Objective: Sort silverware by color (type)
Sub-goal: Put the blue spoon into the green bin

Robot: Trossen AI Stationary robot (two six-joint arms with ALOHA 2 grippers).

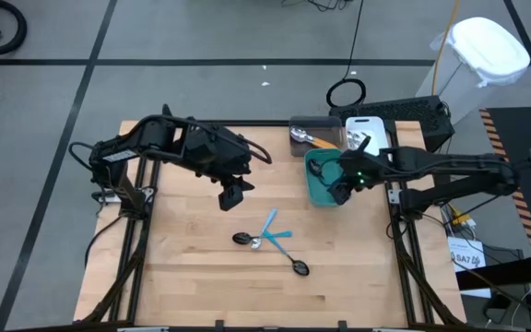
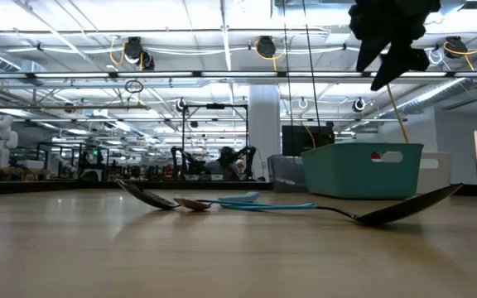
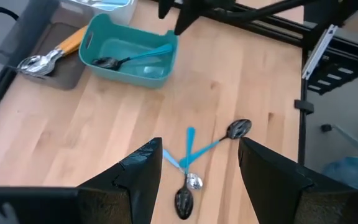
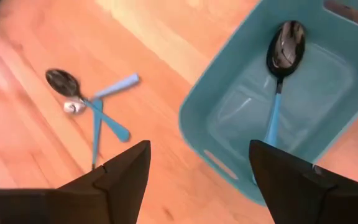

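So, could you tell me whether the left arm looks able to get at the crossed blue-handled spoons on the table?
Probably yes. The left gripper hangs open above bare wood just short of the blue-handled spoons, with nothing between them. The right gripper is off over the teal bin, clear of that path.

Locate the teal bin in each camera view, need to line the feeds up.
High view: teal bin right of centre, under the right gripper.
Low view: right of centre, far side of the table.
Left wrist view: upper left, a blue-handled spoon inside.
Right wrist view: upper right.
Shared landmark: the crossed blue-handled utensils lying on the table.
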